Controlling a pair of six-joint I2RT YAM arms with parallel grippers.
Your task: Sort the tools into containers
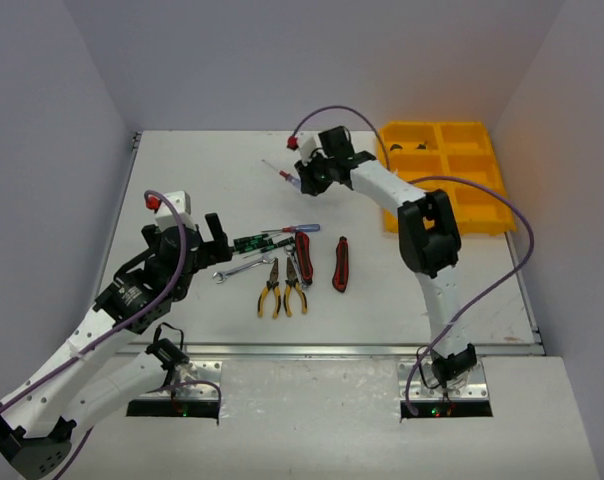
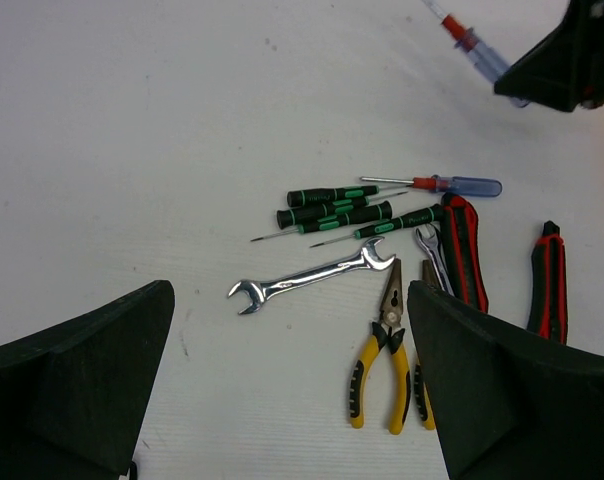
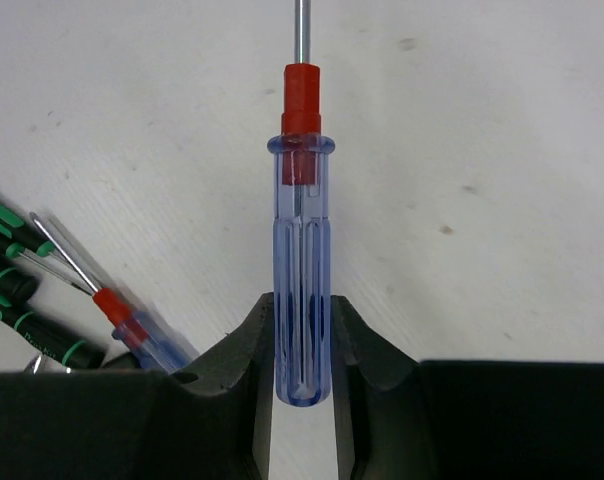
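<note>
Right wrist view has the right gripper [image 3: 302,340] clamped on the butt end of a blue-handled screwdriver [image 3: 301,230]. Its two fingers [image 3: 244,350] pinch the clear fluted handle low down, and the red collar and steel shaft run straight up the frame (a second blue-handled screwdriver [image 3: 147,338] lies at lower left, beside the green-handled screwdrivers [image 3: 12,260]). From above, the held driver sits at upper centre with its tip aimed up-left, and the yellow tray [image 1: 487,226] is just to the right of it. I judge the tool light and rigid. The smooth plastic handle looks slick, though, and it is gripped only near its end, so it could pivot or slip; a hold nearer mid-handle would be steadier. At middle left, the left gripper [image 2: 292,385] hangs spread wide and empty over the table [image 2: 132,120], facing the wrench [image 2: 312,277], pliers [image 2: 382,370] and cutters [image 2: 464,260].
</note>
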